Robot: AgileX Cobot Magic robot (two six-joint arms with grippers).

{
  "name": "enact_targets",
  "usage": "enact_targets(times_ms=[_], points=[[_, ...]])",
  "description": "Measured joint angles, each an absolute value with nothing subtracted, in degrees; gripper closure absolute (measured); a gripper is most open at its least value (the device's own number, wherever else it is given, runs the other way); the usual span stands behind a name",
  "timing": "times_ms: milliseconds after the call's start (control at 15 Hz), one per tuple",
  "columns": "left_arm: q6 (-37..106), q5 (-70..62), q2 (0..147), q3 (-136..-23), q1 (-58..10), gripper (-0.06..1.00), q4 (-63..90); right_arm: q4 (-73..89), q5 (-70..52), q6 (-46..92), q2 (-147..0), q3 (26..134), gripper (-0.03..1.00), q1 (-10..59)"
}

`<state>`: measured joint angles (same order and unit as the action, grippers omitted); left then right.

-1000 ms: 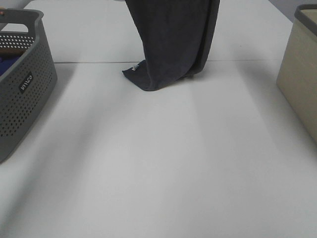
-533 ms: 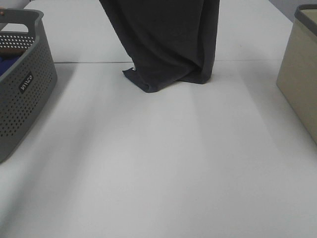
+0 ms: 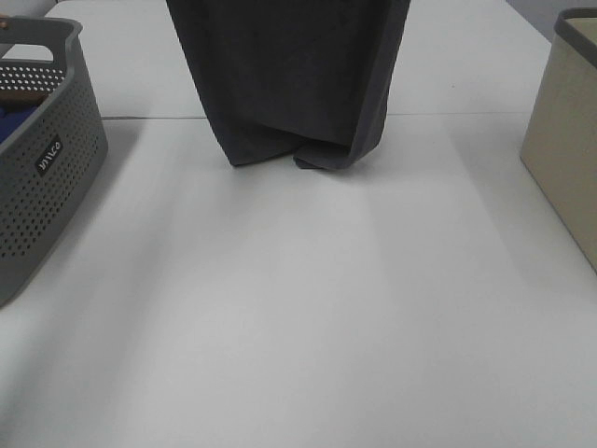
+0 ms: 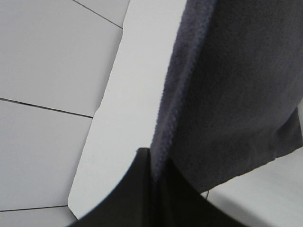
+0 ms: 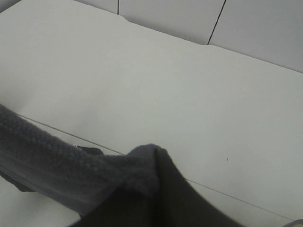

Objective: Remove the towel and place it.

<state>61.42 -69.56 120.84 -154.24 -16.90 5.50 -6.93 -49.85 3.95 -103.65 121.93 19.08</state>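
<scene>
The dark charcoal towel (image 3: 289, 75) hangs from above the top edge of the exterior view, and its lower end is bunched on the white table (image 3: 298, 299) near the back middle. Both grippers are out of the exterior view. In the left wrist view my left gripper (image 4: 154, 184) is shut on one edge of the towel (image 4: 236, 94), which hangs away from it. In the right wrist view my right gripper (image 5: 151, 177) is shut on another bunched edge of the towel (image 5: 52, 161). The towel's white tag does not show.
A grey perforated basket (image 3: 42, 168) with a blue item inside stands at the left edge. A beige bin (image 3: 569, 140) stands at the right edge. A seam (image 3: 466, 114) crosses the table behind the towel.
The hanging towel has spread wider to the left. Its lower end still reaches about as far forward on the table, but the small flap that lay out at the left is no longer spread out there.
</scene>
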Motion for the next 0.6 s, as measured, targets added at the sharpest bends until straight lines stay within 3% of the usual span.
enact_targets(times_ms=[600], points=[[59.42, -69.61, 112.59, -138.25, -16.9, 0.94, 1.09, 2.01, -56.32, 13.75, -101.7, 121.93, 0.96, 19.19]])
